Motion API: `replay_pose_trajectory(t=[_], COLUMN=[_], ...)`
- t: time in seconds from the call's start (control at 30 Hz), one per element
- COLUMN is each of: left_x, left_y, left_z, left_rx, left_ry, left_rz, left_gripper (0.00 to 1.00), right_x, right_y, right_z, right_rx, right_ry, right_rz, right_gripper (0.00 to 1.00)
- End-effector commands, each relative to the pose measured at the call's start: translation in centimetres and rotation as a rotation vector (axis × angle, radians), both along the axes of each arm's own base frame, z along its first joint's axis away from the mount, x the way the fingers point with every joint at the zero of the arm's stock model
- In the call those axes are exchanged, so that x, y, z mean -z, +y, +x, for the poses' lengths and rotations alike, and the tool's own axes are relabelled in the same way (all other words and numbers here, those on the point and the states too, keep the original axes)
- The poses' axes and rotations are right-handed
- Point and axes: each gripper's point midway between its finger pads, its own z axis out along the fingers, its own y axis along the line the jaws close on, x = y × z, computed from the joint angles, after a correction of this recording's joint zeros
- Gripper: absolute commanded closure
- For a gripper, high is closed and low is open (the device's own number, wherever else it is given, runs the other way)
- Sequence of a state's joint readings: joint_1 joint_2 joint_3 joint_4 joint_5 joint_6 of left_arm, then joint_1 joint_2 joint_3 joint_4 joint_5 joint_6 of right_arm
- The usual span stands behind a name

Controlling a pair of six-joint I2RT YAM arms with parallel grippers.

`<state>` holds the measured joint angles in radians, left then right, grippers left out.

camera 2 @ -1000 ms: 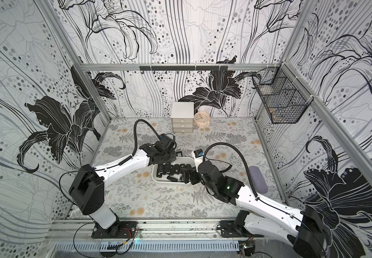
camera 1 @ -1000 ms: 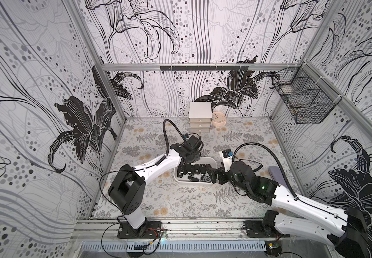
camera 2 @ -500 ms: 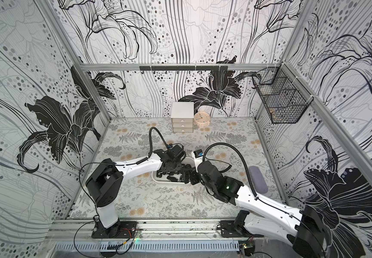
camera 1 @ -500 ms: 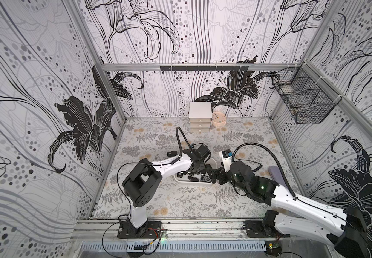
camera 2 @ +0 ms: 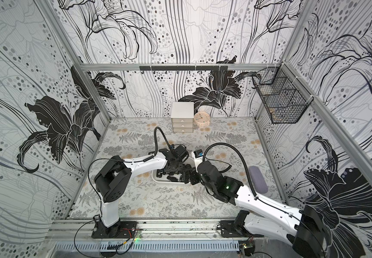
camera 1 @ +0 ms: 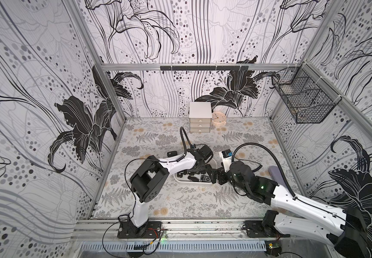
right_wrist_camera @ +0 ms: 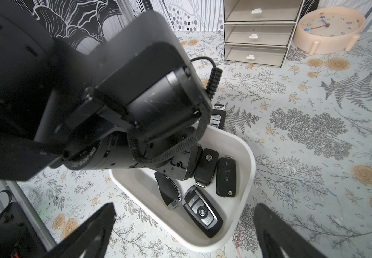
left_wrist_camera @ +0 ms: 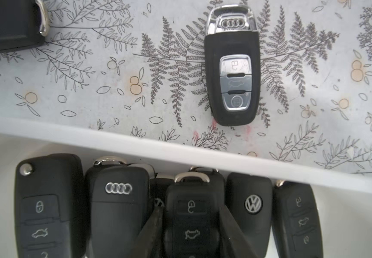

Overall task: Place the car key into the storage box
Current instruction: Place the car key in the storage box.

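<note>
Fingers (left_wrist_camera: 152, 230) of the left gripper (left_wrist_camera: 191, 232) clamp a black plastic car key (left_wrist_camera: 191, 214) with a silver loop by its sides. The key is inside the shallow white plastic storage box (left_wrist_camera: 180, 152), amid a row of black key fobs (left_wrist_camera: 118, 207) lined up abreast along one wall. The right gripper (right_wrist_camera: 185, 207) hangs at three o'clock of the box in both top views, jaws spread wide and holding nothing. It faces the end where a black BMW fob (right_wrist_camera: 202, 214) with silver buttons lies. Just outside the rim, on the fern-printed table mat (left_wrist_camera: 91, 78), rests a black Audi fob (left_wrist_camera: 234, 76) with silver buttons. Another black key (camera 1: 172, 153) sits on the mat at ten o'clock of the box. A white three-drawer cabinet (camera 1: 200, 118) and a round peach clock (camera 1: 219, 117) stand at twelve o'clock against the back wall. A black wire basket (camera 1: 303, 102) hangs on the side wall at two o'clock.
</note>
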<state>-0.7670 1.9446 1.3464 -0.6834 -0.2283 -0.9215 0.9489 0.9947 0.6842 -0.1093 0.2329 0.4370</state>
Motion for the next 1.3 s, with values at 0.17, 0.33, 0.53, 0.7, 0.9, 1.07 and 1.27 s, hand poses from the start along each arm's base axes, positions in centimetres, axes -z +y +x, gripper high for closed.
replay_pose_trajectory(t=[0.17, 0.33, 0.53, 0.7, 0.9, 1.07, 1.27], left_x=[-0.9, -0.9, -1.8, -3.7, -7.2, -9.6, -10.2], left_y=[0.6, 0.6, 0.4, -0.1, 0.4, 2.4, 6.7], left_z=[0.9, 0.9, 0.6, 0.4, 0.4, 1.0, 2.2], left_rx=[0.009, 0.015, 0.020, 0.028, 0.017, -0.005, -0.077], left_ry=[-0.030, -0.030, -0.042, -0.071, -0.135, -0.182, -0.197], left_rz=[0.055, 0.053, 0.031, 0.010, -0.018, -0.014, -0.014], left_gripper=[0.59, 0.54, 0.46, 0.45, 0.40, 0.25, 0.00], right_x=[0.7, 0.8, 0.8, 0.8, 0.6, 0.3, 0.0], right_y=[-0.2, 0.0, 0.1, 0.1, 0.4, 0.8, 1.5], right_z=[0.0, 0.1, 0.1, 0.2, 0.3, 0.5, 0.8], right_rx=[0.020, 0.017, 0.015, 0.017, 0.010, 0.002, -0.012], right_ry=[0.019, 0.021, 0.019, 0.019, 0.017, 0.009, 0.002], right_rz=[-0.003, -0.004, -0.006, -0.007, -0.009, -0.005, -0.013], right_gripper=[0.00, 0.00, 0.00, 0.00, 0.00, 0.00, 0.00])
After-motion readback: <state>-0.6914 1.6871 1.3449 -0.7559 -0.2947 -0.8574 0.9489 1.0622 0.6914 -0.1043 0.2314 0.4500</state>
